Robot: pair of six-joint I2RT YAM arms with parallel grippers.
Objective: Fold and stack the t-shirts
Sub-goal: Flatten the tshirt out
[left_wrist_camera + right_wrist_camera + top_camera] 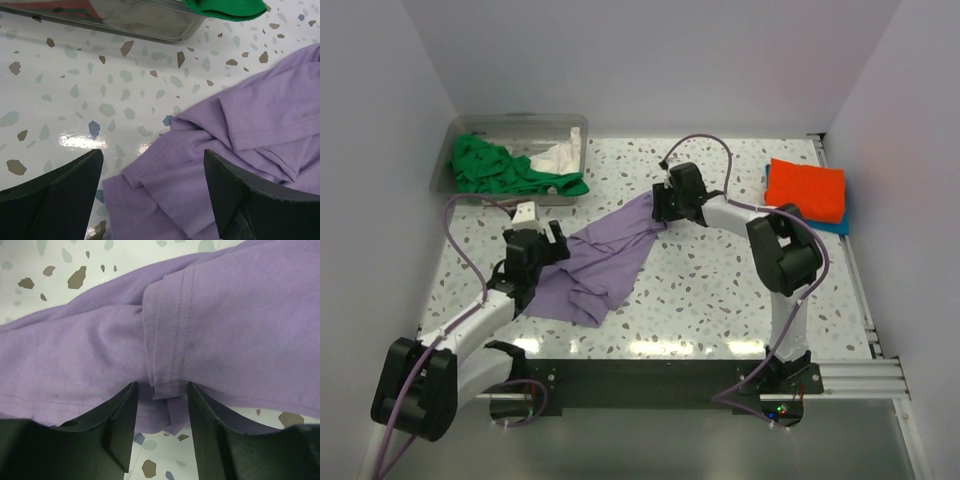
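Room: plain pale walls (650,60) close in the table on the left, far and right sides.
Table: a white terrazzo top (720,290) flecked grey, brown and blue. It is glossy, with bright glare along the near edge.
Near edge: a black bar (650,372) carries both arm bases, and a silver rail (855,375) runs on to the right.
Tub: a clear tub (448,160) sits in the far left corner, close to the left wall.
Green shirt: the green shirt (495,165) lies crumpled in the tub, with one end hanging over its near right corner.
White shirt: the white shirt (560,155) is bunched at the tub's right end, touching the green shirt.
Orange shirt: the orange shirt (805,188) is folded flat at the far right edge, on top of the blue shirt.
Blue shirt: the blue shirt (835,225) is folded under the orange one and shows along its right and near sides.
Purple shirt: the purple shirt (605,260) lies rumpled mid-table, slanting from the left gripper up to the right gripper.
Left gripper: the left gripper (152,160) is low over the shirt's left edge, jaws spread wide and holding nothing. One finger is over bare table, the other over cloth.
Right gripper: the right gripper (162,386) is at the shirt's far end, jaws about half closed astride a fold of stitched hem. Cloth fills the gap, but whether it is pinched cannot be told.
Cables: purple cables (695,140) loop above each arm.
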